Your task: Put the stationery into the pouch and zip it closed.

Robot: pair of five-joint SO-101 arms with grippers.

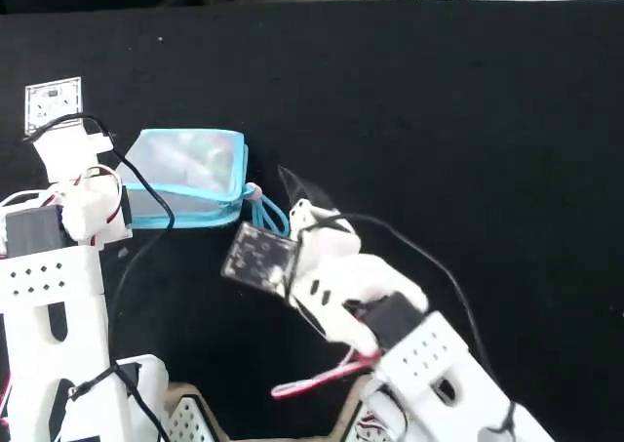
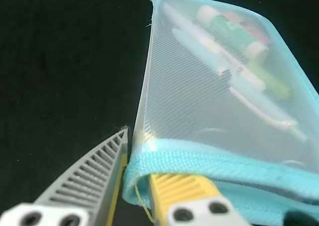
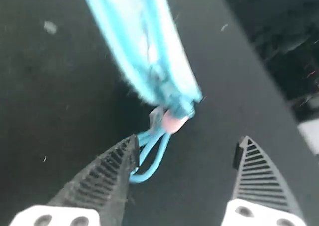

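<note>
The translucent pouch (image 1: 190,169) with turquoise trim lies left of centre on the black table. Through its wall (image 2: 199,101) I see pens and a green-and-white stick (image 2: 234,29) inside. My left gripper (image 2: 135,158) is shut on the pouch's turquoise edge (image 2: 209,161) at its near left corner, under the left arm (image 1: 125,205). The zip slider with a pink bead (image 3: 172,121) and a blue cord loop (image 3: 149,161) sits at the pouch's right corner (image 1: 261,206). My right gripper (image 3: 189,141) stands open around the cord, whose loop touches one finger (image 3: 107,178).
A white square camera board sits on the wrist of the left arm. A pink cable (image 1: 312,379) hangs off the right arm near the front edge. Black tabletop stretches to the right and behind the pouch.
</note>
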